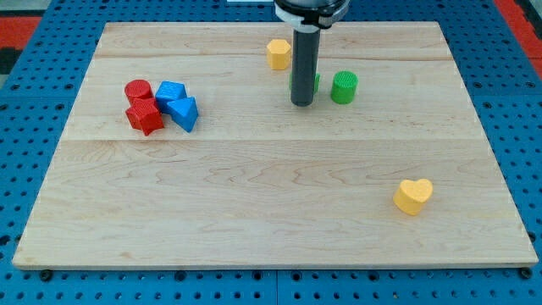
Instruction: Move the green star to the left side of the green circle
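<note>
The green circle (344,86) stands at the view's upper right of the wooden board. The green star (316,83) is mostly hidden behind the dark rod; only thin green slivers show at the rod's left and right edges, just left of the green circle. My tip (302,103) rests on the board directly in front of the star, touching or nearly touching it, a short way left of the circle.
A yellow hexagon-like block (279,53) sits above and left of the rod. A yellow heart (413,196) lies at the lower right. At the left a cluster: red cylinder (138,90), red star (145,116), blue block (169,91), blue triangle (183,113).
</note>
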